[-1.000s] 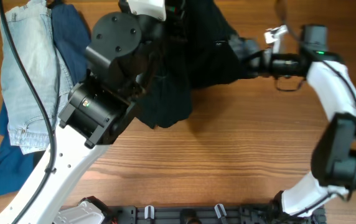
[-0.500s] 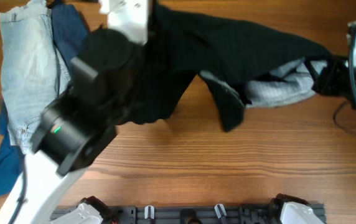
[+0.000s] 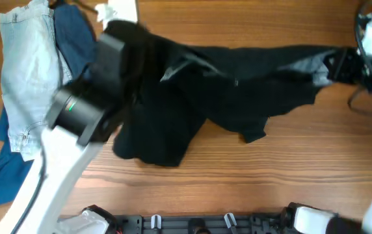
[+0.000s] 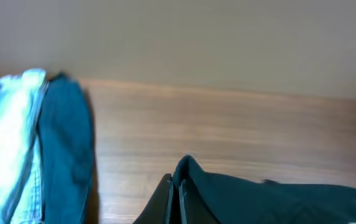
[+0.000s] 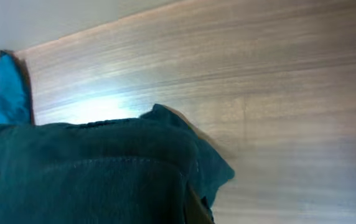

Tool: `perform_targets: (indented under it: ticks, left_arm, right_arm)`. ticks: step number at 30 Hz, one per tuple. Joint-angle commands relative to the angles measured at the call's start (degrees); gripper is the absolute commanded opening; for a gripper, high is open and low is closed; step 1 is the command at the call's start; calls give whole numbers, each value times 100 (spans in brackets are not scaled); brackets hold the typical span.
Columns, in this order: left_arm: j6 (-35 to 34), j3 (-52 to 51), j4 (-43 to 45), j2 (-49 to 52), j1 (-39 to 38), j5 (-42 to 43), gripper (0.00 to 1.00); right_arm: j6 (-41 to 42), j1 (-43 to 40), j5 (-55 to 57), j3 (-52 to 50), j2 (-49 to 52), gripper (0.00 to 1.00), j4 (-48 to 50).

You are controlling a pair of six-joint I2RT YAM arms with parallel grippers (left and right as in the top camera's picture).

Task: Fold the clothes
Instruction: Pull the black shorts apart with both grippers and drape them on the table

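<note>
While the shorts hang stretched: black shorts (image 3: 238, 97) span between both grippers, legs drooping toward the table (image 3: 270, 188).
Left gripper (image 4: 177, 186): clamped on one waistband end.
Right gripper (image 3: 334, 65): clamped on the other end.
Progress: early, I judge; no fold made, laying flat and folding are left.
Nearby: denim shorts (image 3: 26, 78) and navy garment (image 3: 75, 39) just beyond the left gripper, crowding that side.

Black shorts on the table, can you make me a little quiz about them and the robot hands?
1. True or false: the left hand and right hand are both shut on the black shorts.
2. The pale blue denim shorts lie: A) at the left side of the table; B) under the right hand; C) on the black shorts.
3. What colour lining shows near the right hand?
Key: 1 true; 2 A; 3 grey.
</note>
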Motion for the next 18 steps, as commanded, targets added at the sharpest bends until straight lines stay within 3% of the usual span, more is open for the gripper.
perform_targets:
  ticks: [1,8,18]
  left_arm:
    - [-343,39,186,673,431,35,4]
    - [-293,46,610,297,330,96,4]
    - [-168,46,245,-1672,-490,96,4]
  right_arm:
    - [-203,9,-590,85,450,4,225]
    - [-243,9,-302,518,-236,4,-118]
    - [-236,9,400,1296,-2096,4,-2022]
